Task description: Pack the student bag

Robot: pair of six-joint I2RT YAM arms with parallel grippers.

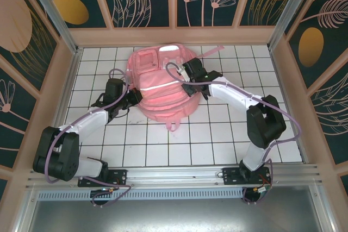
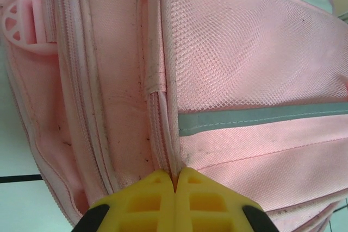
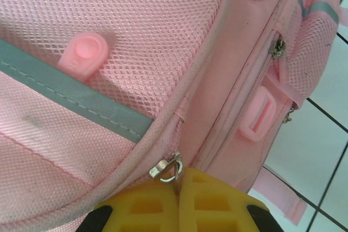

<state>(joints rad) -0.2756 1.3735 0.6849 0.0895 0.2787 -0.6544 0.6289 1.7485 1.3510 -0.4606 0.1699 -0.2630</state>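
The student bag (image 1: 162, 88), a large pink backpack with a pale stripe, lies flat in the middle of the white tiled table. My left gripper (image 1: 132, 96) is at its left edge. In the left wrist view its yellow fingertips (image 2: 175, 173) are shut, pinching the zip seam beside the mesh pocket and grey stripe (image 2: 261, 117). My right gripper (image 1: 188, 76) rests on the bag's right side. There the right gripper (image 3: 178, 175) is shut on a small metal zipper pull (image 3: 166, 168) at the edge of the front pocket.
Dark flower-printed walls in wooden frames (image 1: 65, 74) box in the table (image 1: 217, 134) on three sides. An aluminium rail (image 1: 179, 175) runs along the near edge. A pink strap (image 1: 213, 51) trails from the bag's far right. A second zipper pull (image 3: 278, 47) and a pink buckle (image 3: 260, 113) sit on the bag's side.
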